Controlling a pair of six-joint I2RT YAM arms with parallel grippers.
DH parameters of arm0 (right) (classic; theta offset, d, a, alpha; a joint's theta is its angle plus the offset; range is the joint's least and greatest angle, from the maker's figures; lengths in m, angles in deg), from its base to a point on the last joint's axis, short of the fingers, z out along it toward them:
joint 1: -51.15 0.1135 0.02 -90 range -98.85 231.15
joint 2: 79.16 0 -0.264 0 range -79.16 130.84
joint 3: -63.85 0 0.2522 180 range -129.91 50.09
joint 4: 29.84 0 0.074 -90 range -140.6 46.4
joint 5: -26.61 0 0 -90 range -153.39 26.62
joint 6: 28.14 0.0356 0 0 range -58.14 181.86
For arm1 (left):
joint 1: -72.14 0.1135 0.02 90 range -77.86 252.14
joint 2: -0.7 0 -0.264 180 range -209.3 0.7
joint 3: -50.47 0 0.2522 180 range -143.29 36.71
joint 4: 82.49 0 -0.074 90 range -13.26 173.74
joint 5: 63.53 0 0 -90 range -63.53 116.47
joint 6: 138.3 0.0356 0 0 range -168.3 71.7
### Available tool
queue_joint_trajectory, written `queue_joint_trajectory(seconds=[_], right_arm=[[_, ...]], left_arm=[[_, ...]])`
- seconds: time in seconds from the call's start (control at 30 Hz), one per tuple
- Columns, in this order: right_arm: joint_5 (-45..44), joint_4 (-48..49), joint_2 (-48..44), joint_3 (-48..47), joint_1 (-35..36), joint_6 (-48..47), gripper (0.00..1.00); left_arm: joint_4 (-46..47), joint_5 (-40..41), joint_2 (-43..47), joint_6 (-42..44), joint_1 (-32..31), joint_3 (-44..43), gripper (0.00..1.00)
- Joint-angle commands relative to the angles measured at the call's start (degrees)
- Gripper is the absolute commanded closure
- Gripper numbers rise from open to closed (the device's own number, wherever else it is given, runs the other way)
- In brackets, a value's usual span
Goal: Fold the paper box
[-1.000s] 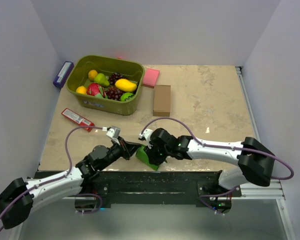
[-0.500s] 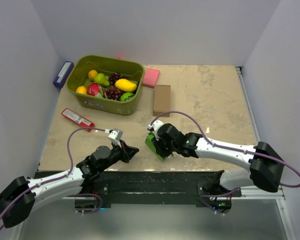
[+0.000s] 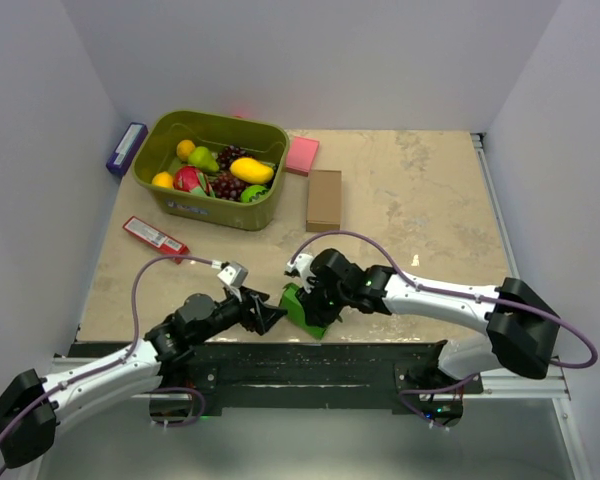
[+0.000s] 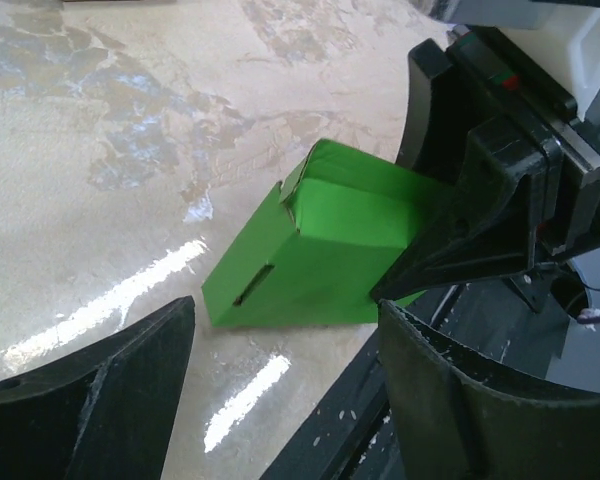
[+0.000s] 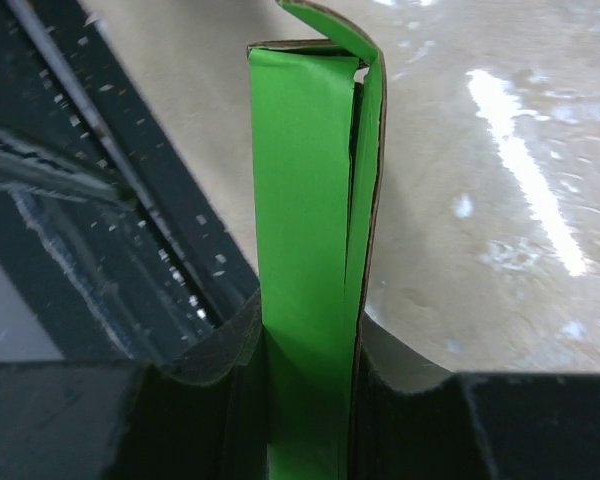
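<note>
- My right gripper (image 5: 305, 385) pinches the green paper box (image 4: 320, 255) edge-on, low over the table (image 3: 430, 200) by its near edge.
- My left gripper (image 4: 280, 395) hangs spread, just beside it.
- I'd tuck the curled end flap (image 5: 332, 22) squarely, right pinch firm against twisting.

We count one green paper box (image 3: 298, 306), one left gripper (image 3: 269, 313) and one right gripper (image 3: 312, 303). Farther off we see one olive bin (image 3: 208, 210), one pink pad (image 3: 301, 155), one brown cardboard box (image 3: 323, 200), one red packet (image 3: 154, 236) and one blue box (image 3: 126, 148) at far left.
</note>
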Motion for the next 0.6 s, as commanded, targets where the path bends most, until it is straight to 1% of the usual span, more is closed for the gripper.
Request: queue_joint_trajectory(seconds=[0.0,0.17,0.37,0.47,0.5,0.57], right_arm=[[11.61,-0.33,-0.60,-2.78,0.17,-3.40,1.00],[16.90,-2.87,-2.01,-4.97,0.17,-4.64,1.00],[21.99,-5.51,-2.71,-5.69,0.17,-7.18,1.00],[24.11,-6.22,-2.89,-5.51,0.17,-8.42,1.00],[24.73,-6.13,-3.24,-5.42,0.26,-8.76,1.00],[26.39,-5.52,-3.42,-4.98,0.34,-9.12,1.00]], left_arm=[[-4.61,-4.78,2.04,3.44,1.26,-2.20,0.20],[-4.72,-11.63,3.98,4.76,2.75,-2.38,0.20],[2.13,-20.25,2.49,3.97,2.67,-1.32,0.21],[6.88,-25.25,0.99,2.75,2.67,-0.45,0.27],[9.24,-26.49,0.55,2.30,2.75,-0.27,0.37],[11.62,-30.27,-0.59,0.55,2.67,0.43,0.45]])
